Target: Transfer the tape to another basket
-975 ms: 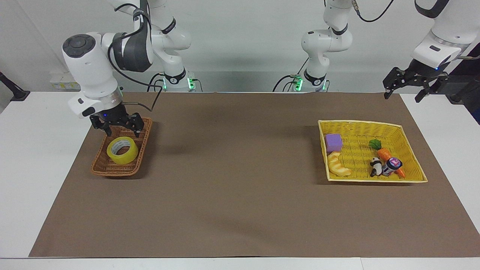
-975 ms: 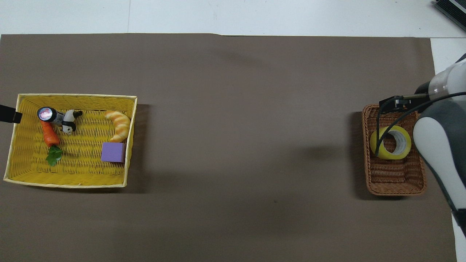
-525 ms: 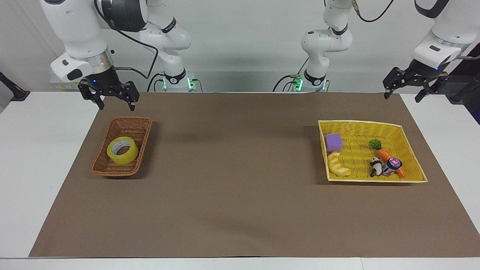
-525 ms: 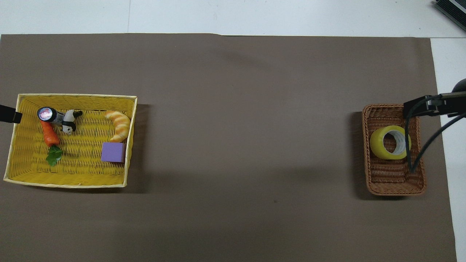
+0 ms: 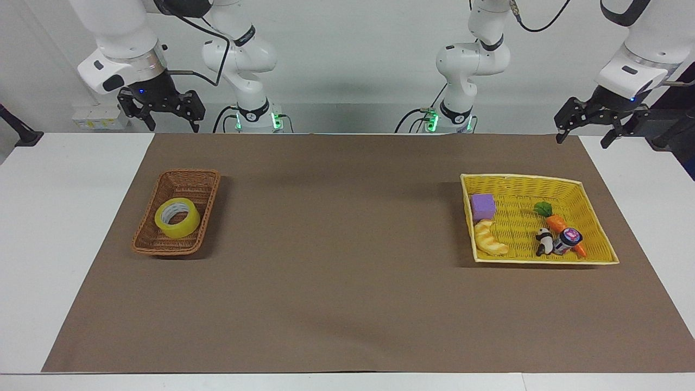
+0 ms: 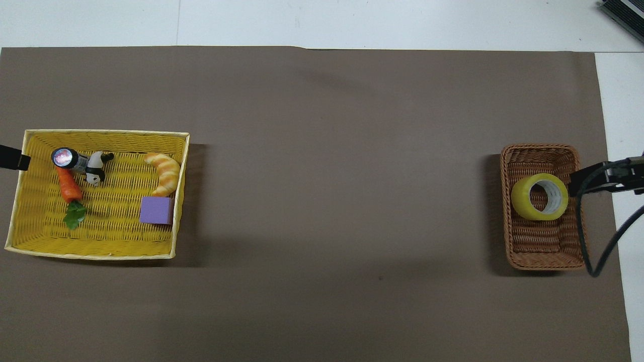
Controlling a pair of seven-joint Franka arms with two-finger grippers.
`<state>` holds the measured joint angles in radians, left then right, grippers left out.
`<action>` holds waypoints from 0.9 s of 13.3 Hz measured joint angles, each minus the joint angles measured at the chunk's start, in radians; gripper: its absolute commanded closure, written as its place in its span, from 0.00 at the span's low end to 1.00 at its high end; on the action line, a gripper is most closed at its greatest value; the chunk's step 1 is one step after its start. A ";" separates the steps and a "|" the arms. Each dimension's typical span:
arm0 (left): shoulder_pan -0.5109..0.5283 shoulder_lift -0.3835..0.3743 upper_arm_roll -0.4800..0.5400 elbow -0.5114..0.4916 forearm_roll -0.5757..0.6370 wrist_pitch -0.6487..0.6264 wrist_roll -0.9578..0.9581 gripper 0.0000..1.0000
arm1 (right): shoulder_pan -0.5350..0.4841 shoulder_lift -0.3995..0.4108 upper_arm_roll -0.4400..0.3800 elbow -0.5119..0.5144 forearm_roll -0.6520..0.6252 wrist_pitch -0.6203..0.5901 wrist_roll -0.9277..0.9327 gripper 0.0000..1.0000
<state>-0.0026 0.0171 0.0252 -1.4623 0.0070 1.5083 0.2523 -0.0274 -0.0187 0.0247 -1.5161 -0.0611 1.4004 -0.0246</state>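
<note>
The yellow tape (image 5: 177, 218) lies tilted in the brown wicker basket (image 5: 163, 247) at the right arm's end of the table. It also shows in the overhead view (image 6: 540, 196), in the middle of the wicker basket (image 6: 543, 261). My right gripper (image 5: 172, 129) is open and empty. It is raised high over the table's edge, on the robots' side of the wicker basket and clear of the tape. My left gripper (image 5: 581, 142) is open and empty. It waits in the air over the mat's corner at the left arm's end.
A larger yellow mesh basket (image 5: 521, 177) stands at the left arm's end. It holds a purple block (image 5: 482, 206), a croissant (image 5: 490, 239), a toy carrot (image 5: 559, 225), a small panda (image 5: 543, 241) and a small jar (image 5: 569, 238). A brown mat (image 5: 347, 260) covers the table.
My right gripper has risen from just above the wicker basket and drawn back toward the robots, empty. The tape has stayed in the wicker basket. The left arm has not moved.
</note>
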 measured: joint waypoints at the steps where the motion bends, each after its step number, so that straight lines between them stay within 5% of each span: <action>1: 0.000 0.000 0.000 0.000 0.000 0.000 0.000 0.00 | -0.006 0.000 -0.001 0.001 0.024 0.001 -0.023 0.00; 12: 0.000 0.000 0.000 0.000 0.000 -0.001 0.000 0.00 | -0.019 -0.010 -0.005 -0.012 0.060 0.085 -0.063 0.00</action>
<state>-0.0027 0.0171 0.0252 -1.4623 0.0070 1.5076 0.2522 -0.0459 -0.0292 0.0198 -1.5282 -0.0007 1.4851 -0.0874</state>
